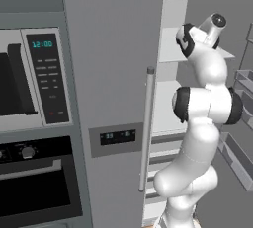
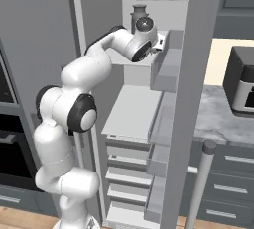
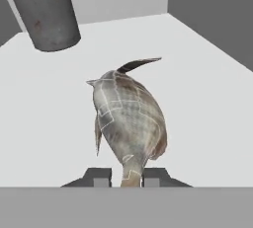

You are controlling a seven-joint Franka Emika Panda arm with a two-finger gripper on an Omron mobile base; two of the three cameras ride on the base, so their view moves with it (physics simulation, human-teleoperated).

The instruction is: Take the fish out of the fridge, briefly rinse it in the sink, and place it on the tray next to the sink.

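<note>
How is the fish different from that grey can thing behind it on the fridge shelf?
The fish is rounded, scaly and mottled brown-grey with a dark fin; the grey canister is a smooth, plain cylinder. The fish sits between the gripper tips; the canister stands farther back, untouched. Both rest on the same white fridge shelf.

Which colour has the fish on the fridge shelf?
Mottled grey-brown fish with a dark fin, clearest in the hand view.
</note>
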